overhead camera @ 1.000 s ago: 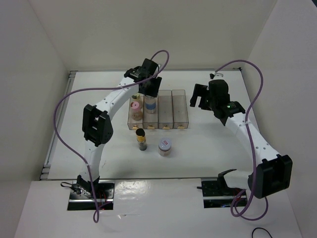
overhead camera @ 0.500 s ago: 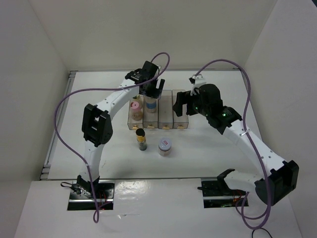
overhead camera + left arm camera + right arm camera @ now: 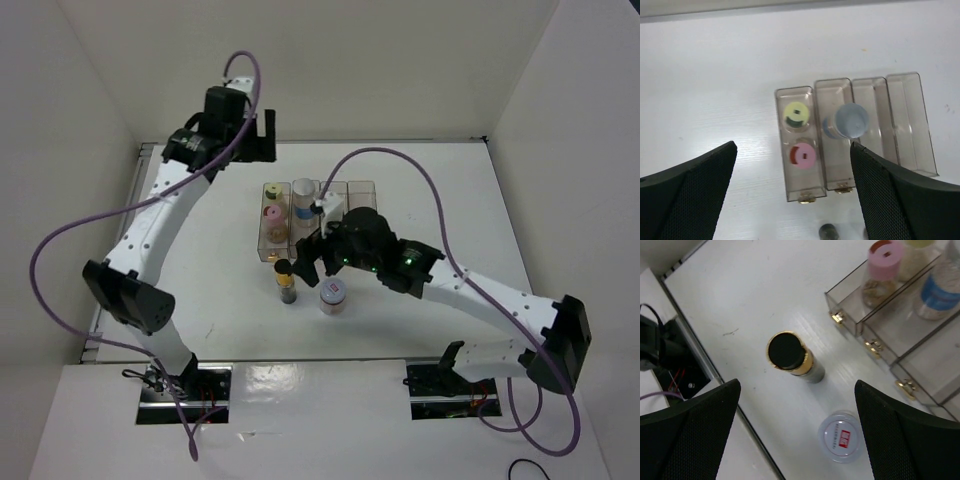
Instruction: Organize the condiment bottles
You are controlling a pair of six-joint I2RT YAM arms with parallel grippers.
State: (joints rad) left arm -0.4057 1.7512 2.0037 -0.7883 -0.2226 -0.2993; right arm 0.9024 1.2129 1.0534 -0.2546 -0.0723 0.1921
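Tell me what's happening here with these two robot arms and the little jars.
Two arms are sorting condiment jars into a row of clear bins. The yellow-green-lidded jar and pink-lidded jar sit in the leftmost bin, the blue-labelled jar in the next. The dark bottle and silver-lidded jar stand on the table in front of the bins. The right gripper hovers open above the dark bottle. The left gripper hangs open near the far edge, holding nothing.

Yellow-lid jar (image 3: 797,114) is standing upright, with pink-lid jar (image 3: 804,155) at its 6 o'clock and blue-label bottle (image 3: 850,121) at its 3 o'clock. Dark gold-banded bottle (image 3: 790,354) is standing at pink-lid jar's 6 o'clock, grey-lid jar (image 3: 841,436) at its 4 o'clock.
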